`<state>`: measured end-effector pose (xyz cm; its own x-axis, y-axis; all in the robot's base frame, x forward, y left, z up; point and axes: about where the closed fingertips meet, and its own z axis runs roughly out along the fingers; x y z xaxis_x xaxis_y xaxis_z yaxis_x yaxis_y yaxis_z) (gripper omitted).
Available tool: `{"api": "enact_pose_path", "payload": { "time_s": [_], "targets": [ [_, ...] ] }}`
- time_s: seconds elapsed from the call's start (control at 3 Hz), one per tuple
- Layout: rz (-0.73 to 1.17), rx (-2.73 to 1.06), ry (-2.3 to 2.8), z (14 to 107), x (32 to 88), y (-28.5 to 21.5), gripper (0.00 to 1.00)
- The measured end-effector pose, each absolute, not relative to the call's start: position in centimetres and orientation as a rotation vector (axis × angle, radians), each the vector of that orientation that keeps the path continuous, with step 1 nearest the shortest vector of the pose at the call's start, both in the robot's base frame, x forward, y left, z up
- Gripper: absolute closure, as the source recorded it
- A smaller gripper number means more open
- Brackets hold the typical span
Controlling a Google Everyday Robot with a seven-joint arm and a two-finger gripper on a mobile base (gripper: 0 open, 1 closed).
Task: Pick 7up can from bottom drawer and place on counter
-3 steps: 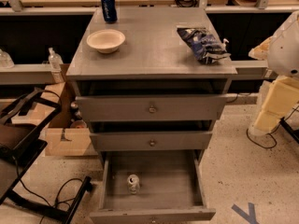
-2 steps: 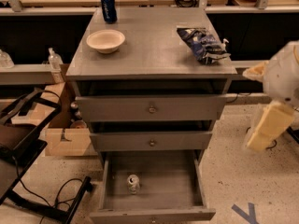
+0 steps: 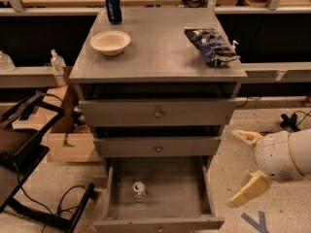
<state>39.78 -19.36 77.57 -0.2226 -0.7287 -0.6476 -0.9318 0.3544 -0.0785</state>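
One 7up can sits in the open bottom drawer, with the gripper to the drawer's right.
There are three drawers, and the can is left of the bottom drawer's middle. The gripper's two fingers are spread (holding nothing). The counter above the drawer holds one bowl, one blue can and one chip bag.

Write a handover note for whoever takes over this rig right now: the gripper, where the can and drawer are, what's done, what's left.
Gripper: open and empty, to the right of the cabinet, level with the lower drawers and outside them.
7up can: on the floor of the bottom drawer, near its front left.
Counter: holds a dark blue can, a bowl and a chip bag.
Done: the drawer is pulled out.
Left: reach in, grasp the can, lift it, set it on the counter.
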Motion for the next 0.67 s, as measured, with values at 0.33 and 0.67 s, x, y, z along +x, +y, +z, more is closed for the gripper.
{"api": "enact_pose_path", "payload": {
  "time_s": [0.33, 0.67],
  "targets": [
    [0.540, -1.208, 1.820, 75.3, 42.6, -17.8, 0.00],
    [0.599, -1.169, 1.724, 73.8, 42.8, -17.0, 0.00]
  ]
}}
